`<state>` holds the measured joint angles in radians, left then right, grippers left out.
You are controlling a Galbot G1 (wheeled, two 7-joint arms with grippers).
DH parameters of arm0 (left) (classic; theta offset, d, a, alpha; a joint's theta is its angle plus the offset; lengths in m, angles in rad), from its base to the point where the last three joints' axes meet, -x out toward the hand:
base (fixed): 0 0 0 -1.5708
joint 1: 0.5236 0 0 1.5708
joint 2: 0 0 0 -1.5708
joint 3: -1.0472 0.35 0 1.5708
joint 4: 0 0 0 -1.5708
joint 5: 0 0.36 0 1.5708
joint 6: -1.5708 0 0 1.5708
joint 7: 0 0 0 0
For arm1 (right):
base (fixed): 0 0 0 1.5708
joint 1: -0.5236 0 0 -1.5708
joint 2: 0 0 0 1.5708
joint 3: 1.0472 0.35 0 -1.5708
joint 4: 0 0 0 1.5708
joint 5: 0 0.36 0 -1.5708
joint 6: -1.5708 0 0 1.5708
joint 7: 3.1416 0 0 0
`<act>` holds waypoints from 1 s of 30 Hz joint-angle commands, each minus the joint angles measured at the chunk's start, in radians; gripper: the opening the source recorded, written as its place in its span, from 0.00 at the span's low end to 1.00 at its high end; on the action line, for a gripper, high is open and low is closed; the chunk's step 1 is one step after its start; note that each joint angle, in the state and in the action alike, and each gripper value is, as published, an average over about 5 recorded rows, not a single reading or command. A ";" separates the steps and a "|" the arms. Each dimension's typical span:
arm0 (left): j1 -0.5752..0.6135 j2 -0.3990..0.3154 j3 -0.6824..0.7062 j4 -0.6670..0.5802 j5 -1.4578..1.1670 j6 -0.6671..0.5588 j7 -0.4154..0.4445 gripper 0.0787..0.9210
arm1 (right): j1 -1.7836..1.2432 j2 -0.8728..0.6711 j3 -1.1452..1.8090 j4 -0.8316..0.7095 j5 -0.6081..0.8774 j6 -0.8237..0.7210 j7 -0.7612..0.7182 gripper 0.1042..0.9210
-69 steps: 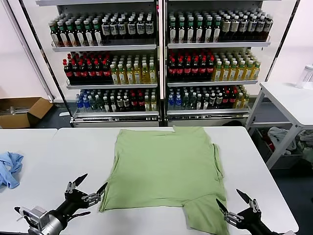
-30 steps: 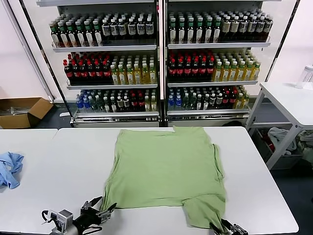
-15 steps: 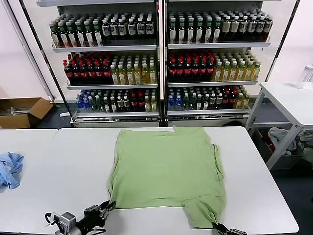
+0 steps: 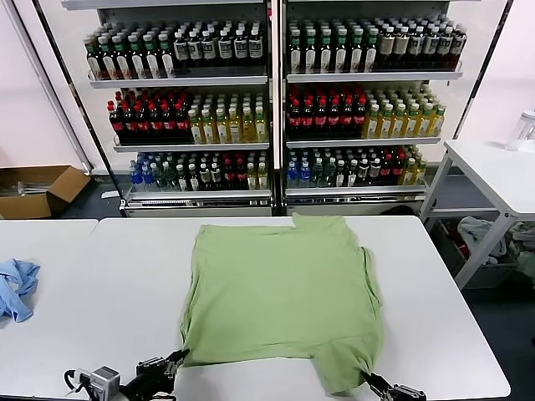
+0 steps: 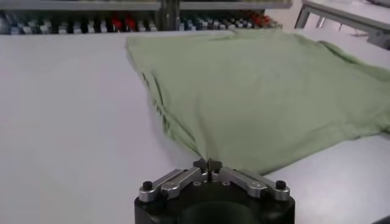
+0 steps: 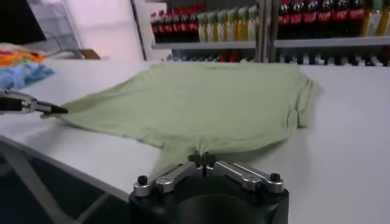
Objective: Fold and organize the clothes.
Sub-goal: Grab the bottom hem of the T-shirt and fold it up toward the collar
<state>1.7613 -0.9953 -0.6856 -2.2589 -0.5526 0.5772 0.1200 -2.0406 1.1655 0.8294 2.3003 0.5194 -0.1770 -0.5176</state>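
A light green shirt lies flat, plain side up, on the white table, with one sleeve folded down at its near right. My left gripper is at the near left corner of the shirt; in the left wrist view the shirt tapers into that gripper, which is shut on the corner. My right gripper is at the near right sleeve end, and the right wrist view shows it shut on a pinch of the shirt. Both corners are slightly drawn up.
A blue cloth lies at the table's left edge, and folded coloured cloths show beyond it. Bottle shelves stand behind the table. A cardboard box sits on the floor at left, and a side table stands at right.
The left gripper has closed on the shirt's near left corner and the right on the sleeve end. Both have drawn back toward me, and the shirt has slid slightly nearer.
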 commanded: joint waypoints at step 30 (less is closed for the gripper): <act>-0.629 0.103 0.249 0.381 -0.237 0.003 -0.008 0.01 | 0.826 -0.156 -0.278 -0.500 0.223 -0.052 0.140 0.00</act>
<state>1.2754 -0.9041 -0.5222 -1.9903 -0.7643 0.5806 0.1115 -1.3456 1.0369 0.5884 1.8917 0.7262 -0.2284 -0.3879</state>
